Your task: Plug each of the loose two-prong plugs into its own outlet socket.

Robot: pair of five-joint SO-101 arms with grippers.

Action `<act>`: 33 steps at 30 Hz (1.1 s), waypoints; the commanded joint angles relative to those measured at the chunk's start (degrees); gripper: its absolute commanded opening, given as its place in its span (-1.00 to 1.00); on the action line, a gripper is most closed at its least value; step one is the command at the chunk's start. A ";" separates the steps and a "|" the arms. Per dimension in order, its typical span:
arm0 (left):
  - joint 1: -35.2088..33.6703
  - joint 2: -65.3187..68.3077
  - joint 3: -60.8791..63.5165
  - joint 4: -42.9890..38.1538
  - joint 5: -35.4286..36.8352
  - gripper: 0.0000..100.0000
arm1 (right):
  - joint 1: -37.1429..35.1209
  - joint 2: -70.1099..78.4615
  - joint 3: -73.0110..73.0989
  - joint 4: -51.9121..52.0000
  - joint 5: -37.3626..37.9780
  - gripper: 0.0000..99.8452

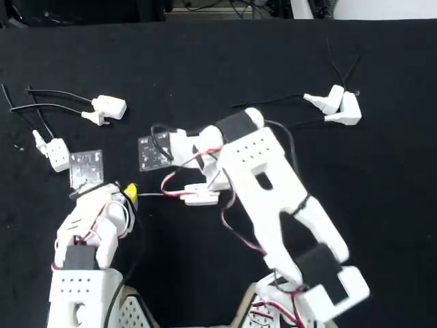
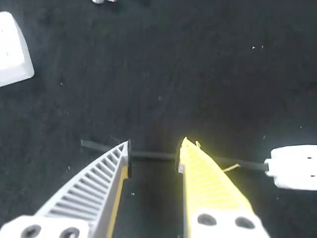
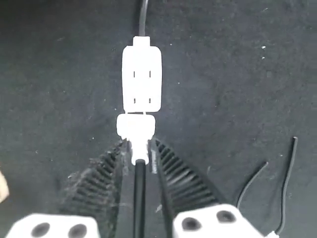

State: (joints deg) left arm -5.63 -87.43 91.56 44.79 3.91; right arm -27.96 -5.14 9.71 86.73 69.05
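Pinching plug (image 3: 135,126), right gripper (image 3: 140,150) outstretched

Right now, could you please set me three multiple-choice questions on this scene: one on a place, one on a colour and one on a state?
1. Where does the black cord run at the left pincer?
A. outside both fingers
B. across the gap between its fingers
C. coiled on top of it

2. What colour is the socket?
A. yellow
B. red
C. white

3. How is the right pincer?
A. shut on the plug
B. wide open over bare table
C. shut on nothing

Answers:
1 B: the cord crosses from one fingertip to the other.
2 C: its body is plain white against the dark table.
3 A: both fingers press on the plug's neck, with the plug up against the socket's end.
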 commanded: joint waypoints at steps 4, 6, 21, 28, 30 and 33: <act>-0.31 20.66 -9.54 -6.33 0.53 -0.65 | 0.97 4.79 -9.71 3.78 0.70 -0.98; -0.22 23.12 -10.68 -6.42 0.53 -0.65 | 0.97 6.20 -10.07 3.52 0.79 -0.98; -0.22 24.00 -10.86 -6.68 0.18 -0.65 | 1.58 12.97 -9.98 -2.46 0.88 -0.98; -0.22 24.00 -10.86 -6.68 0.18 -0.65 | 2.11 13.41 -9.63 -3.52 1.14 -0.98; -0.22 24.00 -10.86 -6.68 0.18 -0.65 | 2.11 13.41 -9.45 -3.25 2.64 -0.98; -0.22 24.00 -10.86 -6.68 0.18 -0.65 | 1.85 13.14 -7.43 -3.25 3.25 -0.98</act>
State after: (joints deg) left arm -5.71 -63.60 84.09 38.90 3.82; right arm -26.99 8.48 2.59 84.26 71.16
